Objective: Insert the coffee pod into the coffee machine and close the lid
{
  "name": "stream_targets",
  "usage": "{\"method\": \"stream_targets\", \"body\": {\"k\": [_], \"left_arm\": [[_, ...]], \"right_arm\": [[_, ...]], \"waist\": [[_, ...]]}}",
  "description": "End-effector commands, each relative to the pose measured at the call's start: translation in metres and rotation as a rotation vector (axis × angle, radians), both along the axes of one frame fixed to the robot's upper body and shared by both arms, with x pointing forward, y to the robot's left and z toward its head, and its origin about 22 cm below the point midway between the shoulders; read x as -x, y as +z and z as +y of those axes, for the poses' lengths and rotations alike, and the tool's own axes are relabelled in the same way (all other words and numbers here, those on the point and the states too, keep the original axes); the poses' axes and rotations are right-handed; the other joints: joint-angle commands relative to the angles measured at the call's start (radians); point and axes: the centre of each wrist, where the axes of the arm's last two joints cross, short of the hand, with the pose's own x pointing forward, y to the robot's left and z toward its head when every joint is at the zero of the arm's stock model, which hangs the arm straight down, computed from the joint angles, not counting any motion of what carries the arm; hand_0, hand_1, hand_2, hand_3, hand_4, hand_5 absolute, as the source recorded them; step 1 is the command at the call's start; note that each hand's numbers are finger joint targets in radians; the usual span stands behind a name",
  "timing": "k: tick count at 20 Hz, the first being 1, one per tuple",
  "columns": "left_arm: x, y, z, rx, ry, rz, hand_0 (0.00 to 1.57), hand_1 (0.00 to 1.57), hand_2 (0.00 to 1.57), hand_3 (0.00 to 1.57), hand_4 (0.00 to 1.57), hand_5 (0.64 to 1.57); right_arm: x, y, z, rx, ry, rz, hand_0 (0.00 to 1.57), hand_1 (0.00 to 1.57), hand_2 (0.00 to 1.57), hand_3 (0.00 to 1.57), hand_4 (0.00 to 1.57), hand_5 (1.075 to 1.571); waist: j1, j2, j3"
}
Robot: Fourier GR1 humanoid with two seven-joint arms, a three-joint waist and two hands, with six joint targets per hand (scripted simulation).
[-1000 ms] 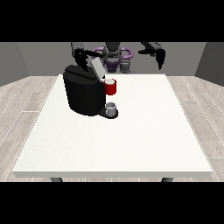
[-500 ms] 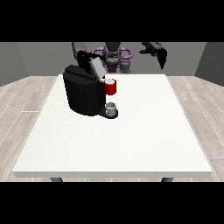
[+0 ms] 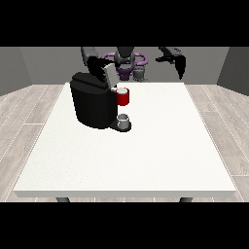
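The grey cup [image 3: 123, 117] sits on the base of the coffee machine [image 3: 95, 99], at its 4 o'clock, below a red thing at the machine [image 3: 123, 97]. The hand at the view's left [image 3: 96, 65] rests at the raised lid [image 3: 109, 74]; finger state cannot be told. Guide the lid down squarely. The hand at the view's right [image 3: 178, 61] hangs with fingers relaxed. The white tabletop [image 3: 146, 155] stands on grey plank floor [image 3: 19, 116] before grey walls.
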Motion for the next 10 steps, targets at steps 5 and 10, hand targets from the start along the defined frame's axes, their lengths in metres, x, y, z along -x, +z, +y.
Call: {"method": "stream_targets", "body": {"k": [5,10], "left_arm": [[0.004,-0.015,0.01,0.001,0.034,0.003,0.0,0.0,0.0,0.0,0.13,1.571],[0.003,-0.005,0.002,-0.031,0.011,-0.003,0.0,0.0,0.0,0.0,0.15,1.571]], "right_arm": [[-0.002,0.008,0.041,0.085,0.074,-0.018,0.0,0.0,0.0,0.0,0.06,1.571],[-0.016,0.03,0.036,0.145,0.056,-0.042,0.0,0.0,0.0,0.0,0.12,1.571]], "waist": [[-0.001,0.001,0.0004],[0.045,0.004,0.0005]]}}
